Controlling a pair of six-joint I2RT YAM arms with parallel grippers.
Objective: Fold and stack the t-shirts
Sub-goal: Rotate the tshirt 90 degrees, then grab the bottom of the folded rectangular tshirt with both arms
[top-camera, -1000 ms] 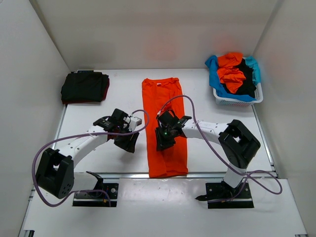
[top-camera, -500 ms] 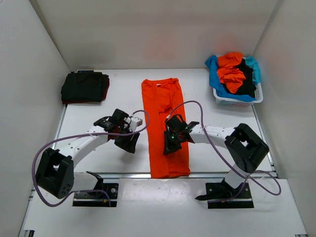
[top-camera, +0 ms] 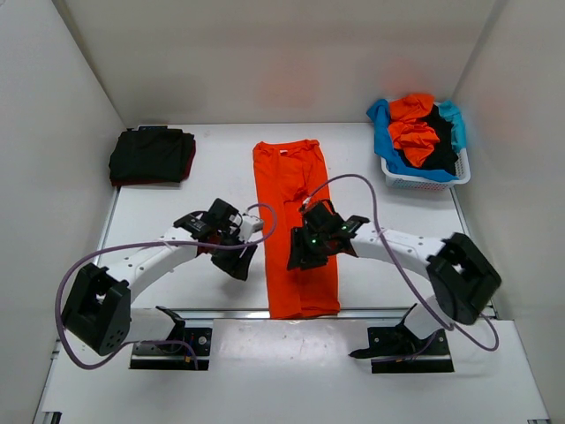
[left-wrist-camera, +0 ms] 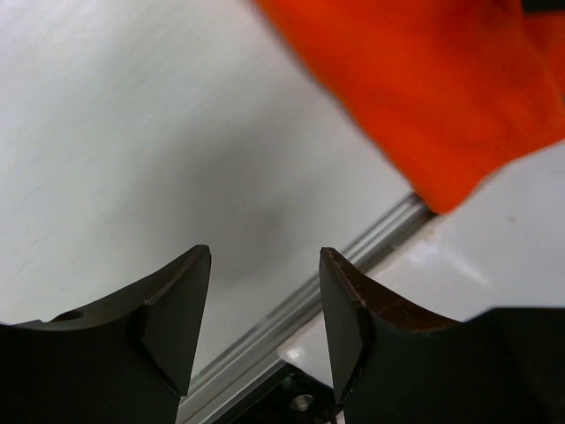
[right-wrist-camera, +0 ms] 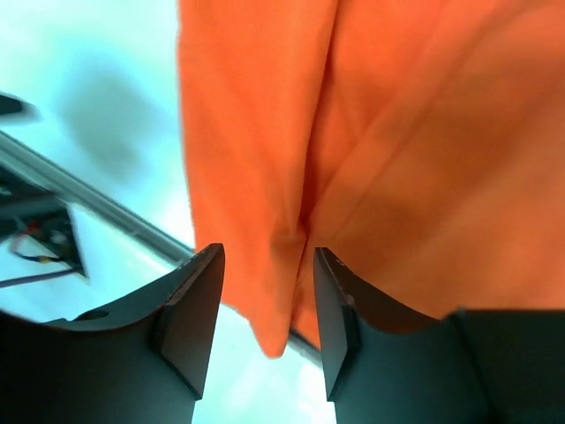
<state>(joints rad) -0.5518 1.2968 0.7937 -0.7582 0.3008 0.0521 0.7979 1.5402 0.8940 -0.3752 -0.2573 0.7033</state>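
Orange shirt (top-camera: 284, 181), folded into a long strip, mid-table. Over its near half, right gripper (top-camera: 298, 258), jaws parted, grasping nothing; just left, left gripper (top-camera: 240, 263), likewise released. Dark shirts (top-camera: 152, 155) stacked far left.

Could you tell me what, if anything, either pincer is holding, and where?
Nothing: the left pincer is open over the table, the right pincer open above the orange t-shirt.
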